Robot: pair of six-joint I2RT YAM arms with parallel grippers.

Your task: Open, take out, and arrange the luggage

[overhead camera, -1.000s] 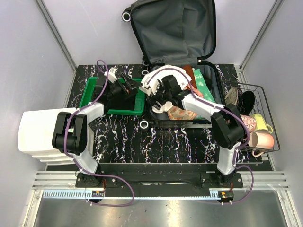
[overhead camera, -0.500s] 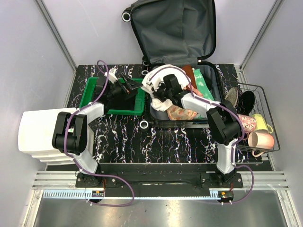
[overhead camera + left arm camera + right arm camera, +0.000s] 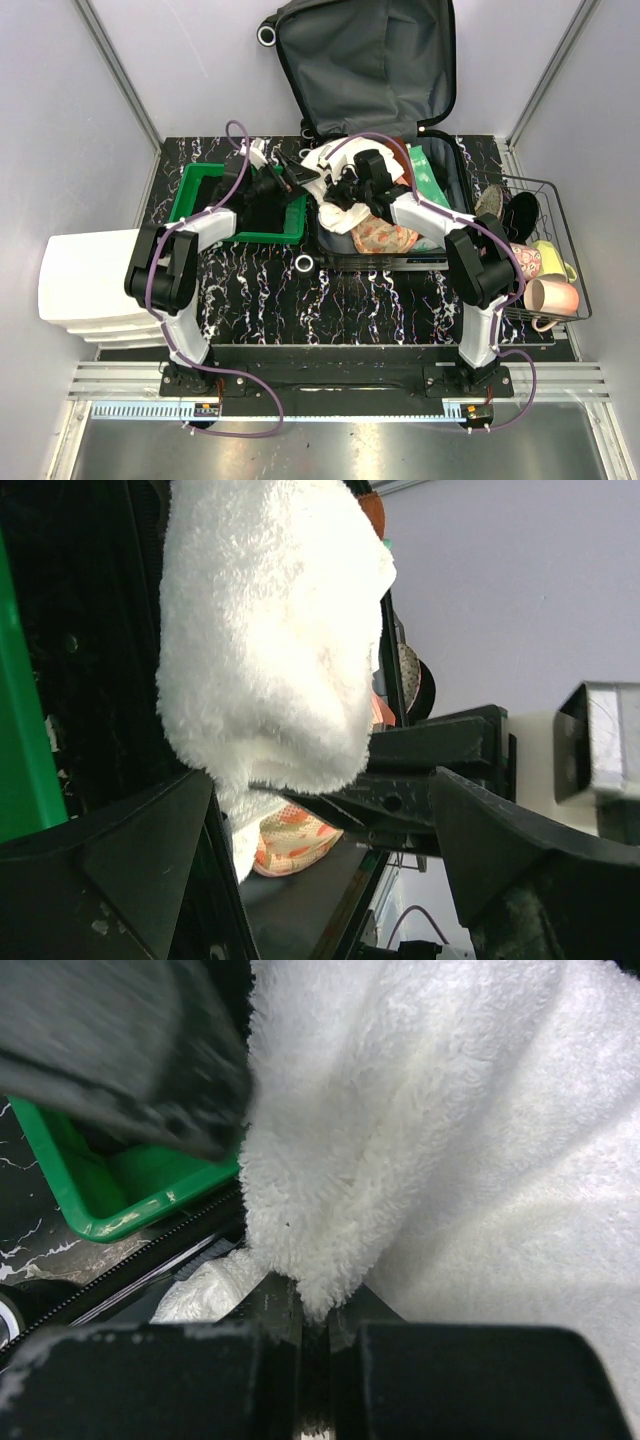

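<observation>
Towel (image 3: 450,1110) pinched in R fingers (image 3: 470,1385); L fingers (image 3: 130,860) wide apart.

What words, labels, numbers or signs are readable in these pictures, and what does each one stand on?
No text can be read in any view.
Ruled strip along the near rail: printed marks, too small to read.
Small tag at the left arm's base: too small to read.
Luggage: only plain dark lining shows, no print.
White towel: no text.
</observation>
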